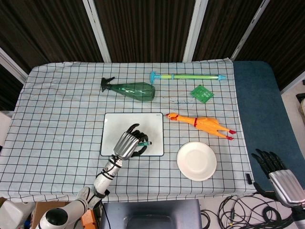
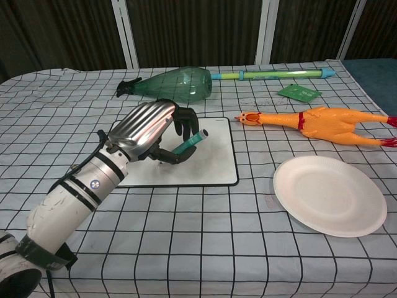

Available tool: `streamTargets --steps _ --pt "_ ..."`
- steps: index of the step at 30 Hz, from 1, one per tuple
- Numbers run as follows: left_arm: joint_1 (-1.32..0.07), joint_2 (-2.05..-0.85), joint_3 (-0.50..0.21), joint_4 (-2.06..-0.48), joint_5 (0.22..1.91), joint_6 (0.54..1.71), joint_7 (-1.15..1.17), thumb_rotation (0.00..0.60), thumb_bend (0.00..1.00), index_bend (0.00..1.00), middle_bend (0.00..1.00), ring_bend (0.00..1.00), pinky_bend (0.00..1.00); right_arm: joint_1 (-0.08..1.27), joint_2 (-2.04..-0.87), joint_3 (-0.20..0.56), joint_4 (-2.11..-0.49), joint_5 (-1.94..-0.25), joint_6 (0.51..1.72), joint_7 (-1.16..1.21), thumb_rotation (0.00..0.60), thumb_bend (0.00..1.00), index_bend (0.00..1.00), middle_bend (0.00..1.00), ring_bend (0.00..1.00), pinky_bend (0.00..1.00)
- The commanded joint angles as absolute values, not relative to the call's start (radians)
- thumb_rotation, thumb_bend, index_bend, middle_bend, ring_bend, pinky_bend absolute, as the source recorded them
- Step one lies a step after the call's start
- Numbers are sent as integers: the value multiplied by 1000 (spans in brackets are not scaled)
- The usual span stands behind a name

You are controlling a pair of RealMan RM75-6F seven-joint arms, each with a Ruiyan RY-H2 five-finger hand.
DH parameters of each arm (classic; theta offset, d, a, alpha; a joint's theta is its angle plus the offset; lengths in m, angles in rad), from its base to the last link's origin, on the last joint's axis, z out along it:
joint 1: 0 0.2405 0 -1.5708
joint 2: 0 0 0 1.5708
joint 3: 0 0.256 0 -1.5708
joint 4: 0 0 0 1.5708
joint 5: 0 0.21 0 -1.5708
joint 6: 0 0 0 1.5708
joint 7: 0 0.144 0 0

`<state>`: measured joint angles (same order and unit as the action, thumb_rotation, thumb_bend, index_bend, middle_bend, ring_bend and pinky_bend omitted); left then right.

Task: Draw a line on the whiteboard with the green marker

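The left hand (image 2: 152,129) grips the green marker (image 2: 191,142) with its fingers curled round the barrel, and it sits over the middle of the whiteboard (image 2: 217,162); only the upper end of the marker sticks out past the dark fingers (image 2: 184,121), tilted up and to the right, while the rest of the barrel and the tip are buried in the hand, so whether the tip touches the board cannot be told. In the head view the same left hand (image 1: 127,144) covers the bottom middle of the whiteboard (image 1: 114,125), and the marker (image 1: 145,143) shows only as a short teal stub. The hand and forearm hide much of the board's left half in the chest view, and no drawn line can be made out on the part that shows. The right hand (image 1: 279,175) appears only in the head view, at the bottom right off the edge of the surface (image 1: 52,95), fingers spread and holding nothing; its wrist is cut off by the frame. On the checked cloth lie a green spray bottle (image 2: 173,85), a long green and blue stick (image 2: 273,74), a small green card (image 2: 299,93), a rubber chicken (image 2: 316,122) whose feet run to the frame edge in the chest view, and a white paper plate (image 2: 330,195).
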<state>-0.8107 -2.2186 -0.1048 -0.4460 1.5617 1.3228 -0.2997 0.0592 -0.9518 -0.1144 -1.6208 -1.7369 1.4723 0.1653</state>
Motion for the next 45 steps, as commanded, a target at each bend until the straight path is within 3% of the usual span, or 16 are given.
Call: streamTargets --steps 1,45 --pt "-810 -2222 -105 -437 1559 1321 -305 600 457 786 769 474 195 59 -952 -115 -1621 -1738 1473 165 600 269 0 0 0 8" --pt "-752 -2208 -65 -370 1569 1359 -445 600 458 786 771 477 190 56 -953 -109 -1626 -1724 1467 153 600 269 0 0 0 8"
